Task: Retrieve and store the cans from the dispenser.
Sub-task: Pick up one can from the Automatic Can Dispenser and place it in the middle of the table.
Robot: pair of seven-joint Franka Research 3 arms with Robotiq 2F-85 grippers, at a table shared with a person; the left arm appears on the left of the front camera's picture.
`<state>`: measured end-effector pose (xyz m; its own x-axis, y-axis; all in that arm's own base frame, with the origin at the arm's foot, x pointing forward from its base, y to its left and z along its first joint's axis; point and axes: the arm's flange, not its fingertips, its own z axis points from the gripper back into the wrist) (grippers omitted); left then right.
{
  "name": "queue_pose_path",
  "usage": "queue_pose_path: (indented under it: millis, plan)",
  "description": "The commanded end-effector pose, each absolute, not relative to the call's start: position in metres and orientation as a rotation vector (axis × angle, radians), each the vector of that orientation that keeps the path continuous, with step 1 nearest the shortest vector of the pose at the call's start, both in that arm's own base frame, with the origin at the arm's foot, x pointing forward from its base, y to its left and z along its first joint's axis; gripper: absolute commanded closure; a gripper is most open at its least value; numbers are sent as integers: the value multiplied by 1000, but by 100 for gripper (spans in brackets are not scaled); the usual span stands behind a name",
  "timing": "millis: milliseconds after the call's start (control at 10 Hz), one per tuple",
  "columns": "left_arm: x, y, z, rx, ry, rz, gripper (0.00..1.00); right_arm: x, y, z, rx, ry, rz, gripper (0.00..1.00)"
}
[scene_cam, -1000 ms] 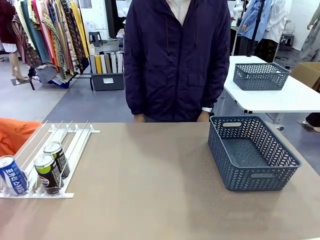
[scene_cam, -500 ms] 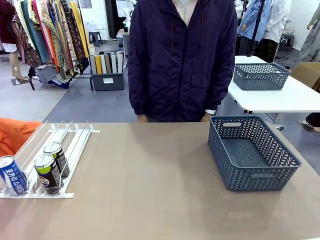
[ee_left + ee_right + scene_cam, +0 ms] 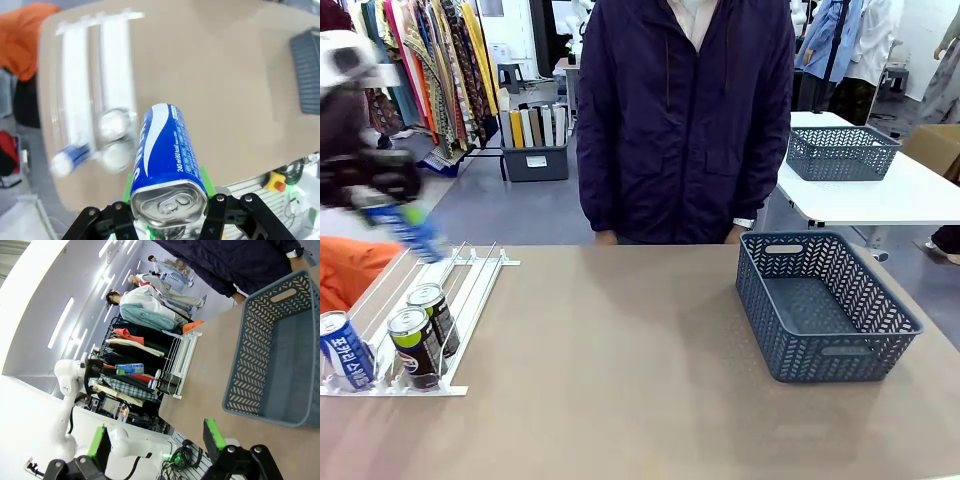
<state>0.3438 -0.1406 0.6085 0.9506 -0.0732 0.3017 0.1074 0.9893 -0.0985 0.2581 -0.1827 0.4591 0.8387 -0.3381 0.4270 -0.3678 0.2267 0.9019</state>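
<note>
My left gripper (image 3: 388, 210) hangs blurred above the far end of the dispenser (image 3: 470, 290), shut on a blue-and-white can (image 3: 412, 232). In the left wrist view this can (image 3: 167, 150) lies lengthwise between the green pads (image 3: 206, 181), silver top toward the camera, with the gripper (image 3: 168, 202) high over the blurred dispenser (image 3: 95, 70). At the rack's near end stand three cans: one blue-and-white (image 3: 346, 350) and two dark (image 3: 413, 348) (image 3: 435, 315). My right gripper (image 3: 156, 445) is open and holds nothing, well back from the table.
A dark grey lattice basket (image 3: 825, 352) sits empty on the table's right side; its wall (image 3: 250, 355) also appears in the right wrist view. A person in a dark jacket (image 3: 685, 120) stands at the far edge. Orange cloth (image 3: 345, 265) lies left of the rack.
My left arm has swung into the front view at the upper left, carrying the blue-and-white can. The three cans in the rack have not moved. The person shifted slightly right.
</note>
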Motion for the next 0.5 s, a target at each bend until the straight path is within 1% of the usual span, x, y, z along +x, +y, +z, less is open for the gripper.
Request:
queue_pose_path:
  millis: [0, 100, 300, 400]
  plan:
    - [394, -202, 595, -162, -208, -233, 100, 261, -182, 464, 1390, -650, 19, 0]
    - [405, -244, 569, -226, -115, -311, 100, 261, -182, 464, 1390, -650, 19, 0]
    - [408, -325, 498, -93, 30, -444, 100, 261, -182, 464, 1390, -650, 19, 0]
    - [404, -353, 470, -92, 45, -499, 100, 261, -182, 464, 1390, -650, 19, 0]
